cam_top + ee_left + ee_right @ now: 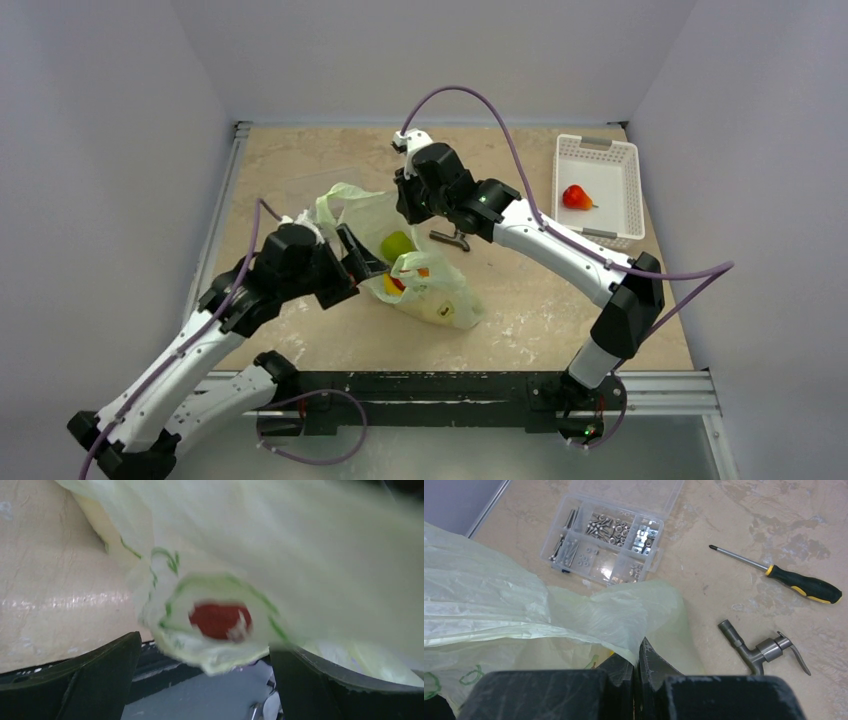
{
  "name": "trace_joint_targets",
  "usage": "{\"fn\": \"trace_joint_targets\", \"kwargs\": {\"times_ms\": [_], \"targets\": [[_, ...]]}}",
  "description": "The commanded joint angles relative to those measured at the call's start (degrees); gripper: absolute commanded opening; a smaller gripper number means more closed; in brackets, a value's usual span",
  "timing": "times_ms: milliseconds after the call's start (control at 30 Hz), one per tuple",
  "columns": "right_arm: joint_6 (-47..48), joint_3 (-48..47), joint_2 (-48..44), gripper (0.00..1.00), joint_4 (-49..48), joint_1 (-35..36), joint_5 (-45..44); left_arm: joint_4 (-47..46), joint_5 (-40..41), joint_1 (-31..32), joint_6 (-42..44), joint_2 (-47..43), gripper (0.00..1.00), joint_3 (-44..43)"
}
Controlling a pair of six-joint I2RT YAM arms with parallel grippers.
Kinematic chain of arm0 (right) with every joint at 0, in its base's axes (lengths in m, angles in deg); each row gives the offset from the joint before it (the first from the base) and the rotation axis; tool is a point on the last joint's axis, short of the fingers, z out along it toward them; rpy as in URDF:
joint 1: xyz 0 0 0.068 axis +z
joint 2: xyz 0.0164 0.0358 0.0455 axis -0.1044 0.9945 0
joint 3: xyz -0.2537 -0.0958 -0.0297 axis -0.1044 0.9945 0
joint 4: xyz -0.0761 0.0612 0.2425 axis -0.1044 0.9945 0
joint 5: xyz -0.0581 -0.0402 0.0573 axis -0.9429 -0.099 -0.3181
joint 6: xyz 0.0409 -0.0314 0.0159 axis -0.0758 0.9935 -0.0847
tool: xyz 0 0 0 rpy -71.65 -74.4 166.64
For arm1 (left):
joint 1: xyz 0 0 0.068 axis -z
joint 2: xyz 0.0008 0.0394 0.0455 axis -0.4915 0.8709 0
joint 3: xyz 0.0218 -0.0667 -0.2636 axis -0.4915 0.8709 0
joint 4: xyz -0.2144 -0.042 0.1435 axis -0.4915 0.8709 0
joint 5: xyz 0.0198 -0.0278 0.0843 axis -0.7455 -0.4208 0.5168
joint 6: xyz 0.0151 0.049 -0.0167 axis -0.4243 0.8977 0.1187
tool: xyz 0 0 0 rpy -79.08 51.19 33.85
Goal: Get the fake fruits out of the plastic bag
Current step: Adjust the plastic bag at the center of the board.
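The plastic bag lies crumpled mid-table, its mouth toward the left arm. A green pear shows in the opening, with red and yellow fruit below it. My right gripper is shut on the bag's upper edge; in the right wrist view the film is pinched between the closed jaws. My left gripper stands open at the bag's mouth. In the blurred left wrist view, a red printed patch shows on the bag above the wide-apart fingers. Another red fruit lies in the basket.
A white slotted basket stands at the back right. A metal tap fitting and a black-and-yellow screwdriver lie right of the bag. A clear box of screws sits behind the bag.
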Motion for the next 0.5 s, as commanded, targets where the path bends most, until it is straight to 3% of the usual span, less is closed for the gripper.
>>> {"fn": "trace_joint_targets", "kwargs": {"times_ms": [0,33,100,200,267,367,467], "targets": [[-0.63,-0.44,-2.22,0.00,-2.04,-0.13,1.15,-10.96,8.47,2.28,-11.37,6.46,0.99,2.59],[-0.59,-0.14,-2.56,0.00,-2.05,-0.08,1.05,-12.39,8.44,2.51,-12.54,7.44,0.96,3.49],[-0.58,0.51,-3.29,0.00,-2.21,-0.19,0.26,-14.77,8.21,3.22,-12.96,8.84,0.76,4.42],[-0.22,1.85,-4.29,0.00,-3.38,-2.31,5.85,-14.93,9.19,3.39,-8.53,7.95,0.25,4.49],[-0.61,3.78,-5.47,0.00,-5.29,-5.65,12.78,-11.08,12.36,2.51,-2.16,6.12,0.00,0.95],[0.65,7.94,-7.30,0.00,-7.30,-11.67,21.13,-1.15,14.99,-1.23,7.34,4.76,0.00,-8.23],[1.52,12.12,-7.83,0.00,-9.68,-17.72,29.36,0.29,7.99,-7.53,15.07,5.32,0.00,-13.68]]}}
